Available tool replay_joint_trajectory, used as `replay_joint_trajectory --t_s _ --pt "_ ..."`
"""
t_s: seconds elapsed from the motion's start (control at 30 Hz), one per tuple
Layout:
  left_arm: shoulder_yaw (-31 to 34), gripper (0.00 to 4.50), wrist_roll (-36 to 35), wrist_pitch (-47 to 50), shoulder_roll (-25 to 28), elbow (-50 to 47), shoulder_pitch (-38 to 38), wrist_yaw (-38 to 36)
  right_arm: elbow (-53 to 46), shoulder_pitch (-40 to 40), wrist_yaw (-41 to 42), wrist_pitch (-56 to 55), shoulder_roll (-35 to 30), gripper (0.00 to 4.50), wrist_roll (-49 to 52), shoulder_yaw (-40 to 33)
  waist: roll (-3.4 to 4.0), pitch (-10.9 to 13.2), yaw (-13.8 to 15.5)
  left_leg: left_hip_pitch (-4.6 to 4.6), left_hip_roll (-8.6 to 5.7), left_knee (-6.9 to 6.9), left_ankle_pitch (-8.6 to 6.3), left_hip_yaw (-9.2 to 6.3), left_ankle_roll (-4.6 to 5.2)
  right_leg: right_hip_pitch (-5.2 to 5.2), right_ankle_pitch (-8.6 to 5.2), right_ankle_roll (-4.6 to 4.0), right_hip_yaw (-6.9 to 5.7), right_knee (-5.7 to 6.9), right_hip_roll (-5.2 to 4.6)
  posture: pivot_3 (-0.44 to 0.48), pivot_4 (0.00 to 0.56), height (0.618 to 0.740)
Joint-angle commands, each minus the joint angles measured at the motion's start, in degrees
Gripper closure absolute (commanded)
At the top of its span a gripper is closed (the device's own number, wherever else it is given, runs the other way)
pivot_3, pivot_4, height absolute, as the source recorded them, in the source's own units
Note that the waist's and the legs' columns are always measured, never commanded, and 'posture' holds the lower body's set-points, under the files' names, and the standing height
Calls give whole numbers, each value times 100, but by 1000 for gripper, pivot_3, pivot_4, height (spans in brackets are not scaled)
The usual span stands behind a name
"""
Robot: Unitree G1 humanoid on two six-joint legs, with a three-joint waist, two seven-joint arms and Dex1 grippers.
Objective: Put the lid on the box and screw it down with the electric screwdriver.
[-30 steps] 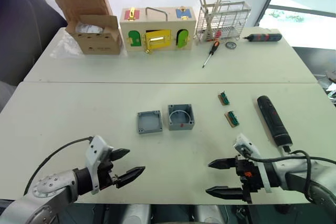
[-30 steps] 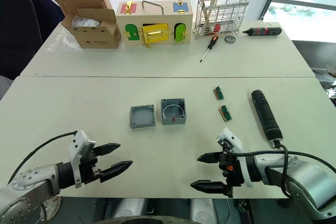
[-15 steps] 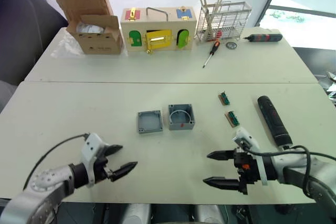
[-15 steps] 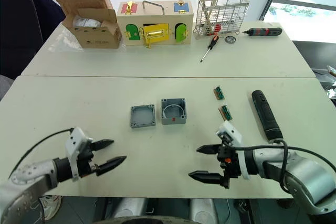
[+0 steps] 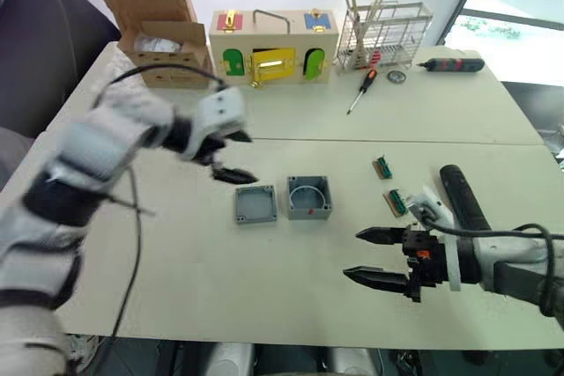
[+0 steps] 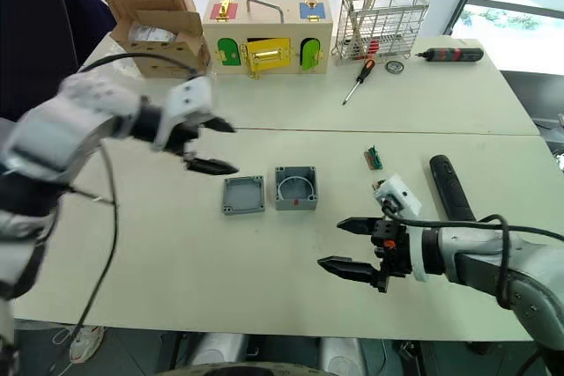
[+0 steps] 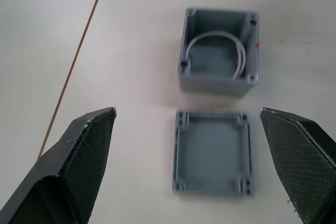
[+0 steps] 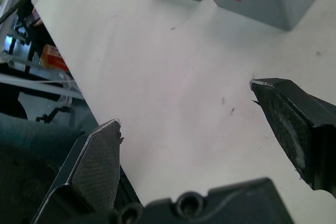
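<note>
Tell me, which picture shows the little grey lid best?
The left wrist view: the lid lies close between the open left gripper fingers, corner holes plain. The eye views show it small beside the box; the right wrist view catches one corner.

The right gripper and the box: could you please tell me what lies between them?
Nothing: the head views show bare table between the open right gripper and the box.
</note>
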Motion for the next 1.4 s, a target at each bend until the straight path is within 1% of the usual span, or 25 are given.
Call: replay_joint_trajectory --t_s 0.03,0.1,0.23,0.33,0.47,0.6,0.73,0.8,0.83,0.93,1.0,1.03,1.07,1.1,1.2,1.27,1.33,1.4 --pt "-614 0 379 -97 -694 445 -501 -371 -308 204 -335 -245 261 24 -239 144 -2 2 -12 0 0 1 -1 1 1 -1 -1 2 0 -1 0 0 150 730" --pt "-877 0 506 -57 -1024 550 -608 -530 -324 268 -541 -313 435 24 -333 173 -6 5 -93 -3 1 3 -3 7 5 -7 -1 3 5 0 -3 0 150 730" --pt "-1252 0 866 -192 -1321 650 -568 -697 -381 374 -826 -399 665 24 -445 149 -12 10 -223 0 12 7 -2 6 5 -20 -1 5 7 31 -3 0 150 730" --pt "-1453 0 1137 -374 -1379 647 -458 -738 -481 451 -1011 -413 793 24 -448 150 -9 10 -223 1 19 29 -2 -4 5 -31 -8 15 7 77 7 0 150 730" --pt "-1496 0 1384 -439 -1508 708 -356 -695 -622 559 -1242 -411 920 24 -408 150 -8 10 -174 -4 28 41 -4 -10 8 -31 -9 14 7 80 15 0 150 730" --pt "-1471 0 1458 -520 -1478 588 -216 -850 -652 561 -1367 -411 990 24 -393 140 -7 10 -140 -28 27 71 -11 -10 19 -37 -9 15 7 79 9 0 150 730" --pt "-1475 0 1568 -586 -1527 698 -68 -877 -581 456 -1499 -546 1041 24 -592 149 -8 10 -137 -36 18 84 -11 -10 19 -35 -9 15 7 79 -3 0 150 730" --pt "-1433 533 1625 -664 -1618 835 -36 -823 -551 436 -1518 -562 1066 0 -551 101 -8 10 -136 -38 17 85 -11 -10 19 -36 -9 15 7 79 -3 0 150 730" --pt "-1420 890 1652 -712 -1652 901 -37 -814 -554 442 -1524 -560 1069 0 -532 91 -8 10 -135 -39 17 85 -11 -11 19 -37 -9 15 7 79 -3 0 150 730" --pt "-1390 2304 1717 -791 -1718 1022 -45 -840 -560 462 -1533 -571 1060 0 -527 93 -8 10 -145 -41 16 85 -11 -11 20 -40 -9 15 6 79 -3 0 150 730" --pt "-1383 3396 1766 -910 -1720 1126 -48 -867 -574 452 -1591 -563 1094 0 -538 142 -8 10 -146 -42 17 85 -11 -11 20 -42 -8 16 6 79 -3 0 150 730" --pt "-1407 3808 1813 -1040 -1732 1232 -65 -887 -576 447 -1637 -562 1132 0 -551 179 -8 10 -146 -42 17 84 -11 -11 20 -42 -8 16 6 80 -2 0 150 730" --pt "-1441 4405 1872 -1197 -1748 1331 -86 -913 -581 461 -1666 -566 1159 0 -557 197 -7 10 -146 -42 17 84 -11 -11 20 -42 -8 16 6 80 -2 0 150 730" --pt "-1454 4473 1920 -1317 -1755 1402 -93 -941 -586 461 -1695 -563 1187 0 -564 221 -7 9 -141 -41 17 84 -11 -11 20 -42 -8 15 6 80 -2 0 150 730" --pt "-1453 4473 2005 -1839 -1758 1624 -124 -1133 -669 559 -1718 -541 1207 0 -544 208 -7 9 -136 -41 16 86 -11 -11 20 -41 -8 15 6 80 -3 0 150 730" --pt "-1435 4473 2007 -2567 -1746 1865 -168 -1432 -767 704 -1680 -542 1123 0 -535 118 -6 9 -135 -42 16 87 -11 -11 20 -40 -8 15 6 80 -4 0 150 730" --pt "-1419 4473 2024 -3055 -1737 2080 -197 -1665 -824 783 -1658 -555 1063 0 -552 87 -6 9 -142 -41 16 86 -11 -11 20 -41 -8 15 6 80 -3 0 150 730" --pt "-1360 4473 2026 -3867 -1787 2462 -259 -1873 -893 880 -1634 -564 998 0 -577 60 -6 9 -144 -42 16 86 -11 -9 20 -41 -8 15 6 80 -3 0 150 730"
